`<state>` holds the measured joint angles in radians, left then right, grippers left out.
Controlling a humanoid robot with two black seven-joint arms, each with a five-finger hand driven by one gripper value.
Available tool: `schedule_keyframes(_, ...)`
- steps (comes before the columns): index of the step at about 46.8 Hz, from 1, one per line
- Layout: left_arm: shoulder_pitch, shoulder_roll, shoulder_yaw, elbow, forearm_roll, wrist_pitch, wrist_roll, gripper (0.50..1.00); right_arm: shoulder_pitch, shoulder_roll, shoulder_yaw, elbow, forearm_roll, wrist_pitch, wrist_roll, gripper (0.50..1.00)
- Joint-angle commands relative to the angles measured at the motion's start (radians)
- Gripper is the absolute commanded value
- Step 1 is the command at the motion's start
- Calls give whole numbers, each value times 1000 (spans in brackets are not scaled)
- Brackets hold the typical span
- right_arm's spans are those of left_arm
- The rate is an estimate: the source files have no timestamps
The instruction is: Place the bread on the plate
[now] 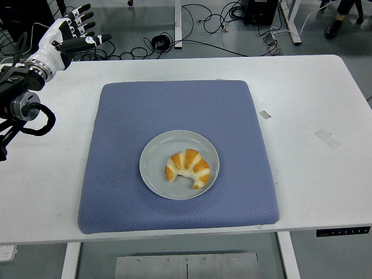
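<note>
On the plate [152, 152] is where the bread [187, 168] sits right now, a croissant lying flat a bit right of the plate's middle, so from my seat the job looks done. The plate rests near the middle of the blue mat [177, 104]. My left hand [65, 35] is well away from the plate, up past the table's far-left corner, fingers spread and holding nothing. Right hand isn't showing at all. If I had to grab it again: I'd guess it's light, soft and flaky, so a gentle pinch across the thick middle of the curve, not the thin tips, which would probably crush.
</note>
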<state>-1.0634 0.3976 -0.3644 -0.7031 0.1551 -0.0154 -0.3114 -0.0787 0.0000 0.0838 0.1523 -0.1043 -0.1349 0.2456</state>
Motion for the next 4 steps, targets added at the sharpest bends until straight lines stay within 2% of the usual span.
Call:
schedule_keyframes(1,-1,0,-1,1,0,0,0,958,0,0,-1,1,0,1,0,1000)
schedule_keyframes(4,-1,-2,-1,1,0,0,0,958,0,0,-1,0,0,1,0,1000)
